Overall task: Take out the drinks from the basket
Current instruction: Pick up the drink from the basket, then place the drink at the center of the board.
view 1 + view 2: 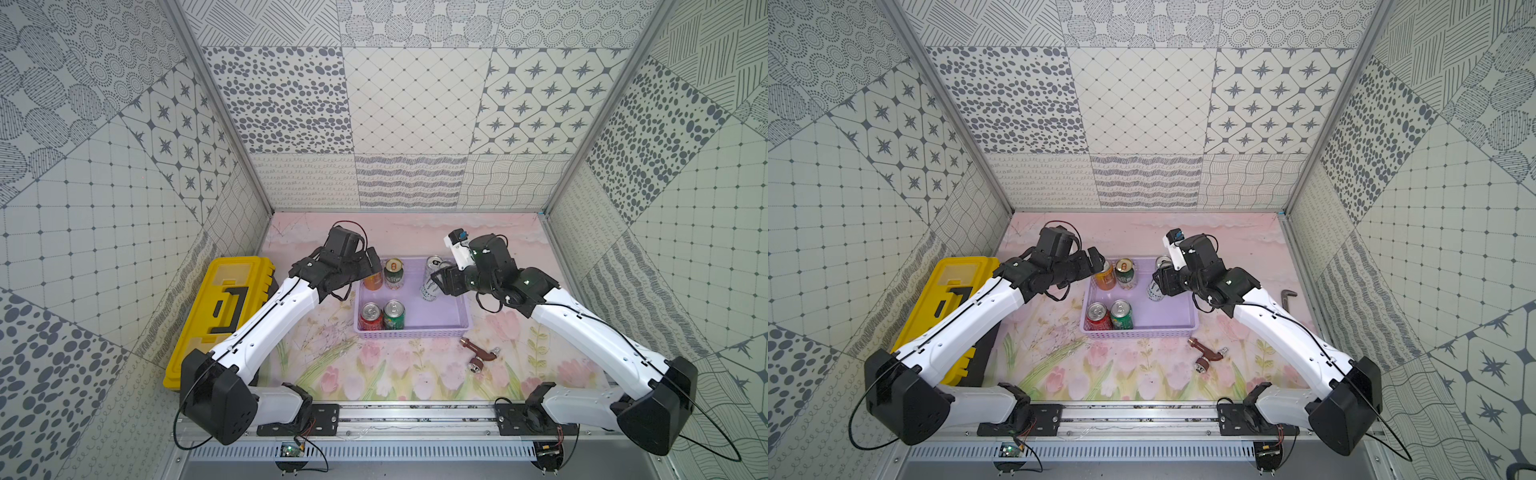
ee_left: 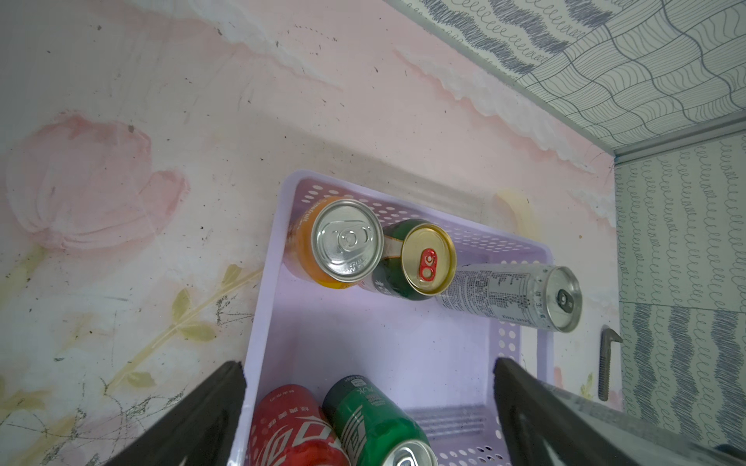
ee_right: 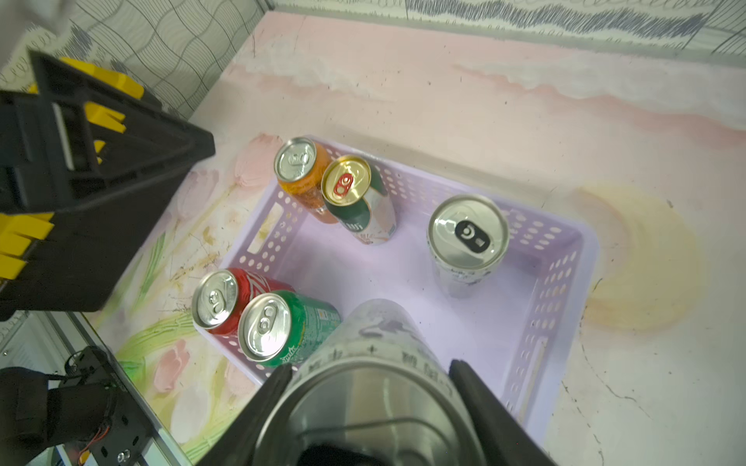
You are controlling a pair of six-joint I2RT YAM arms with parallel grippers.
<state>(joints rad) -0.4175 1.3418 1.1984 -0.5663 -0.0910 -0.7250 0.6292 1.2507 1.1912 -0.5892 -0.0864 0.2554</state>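
The lilac basket holds an orange can, a dark green gold-topped can, a red can and a bright green can. My right gripper is shut on a slim silver-white can, which leans over the basket's right half. A second silver can stands behind it. My left gripper hangs open above the basket's left side by the orange can, holding nothing.
A yellow toolbox lies left of the basket, under my left arm. A brown tap fitting rests on the mat in front of the basket's right corner. A bent metal key lies near the right wall.
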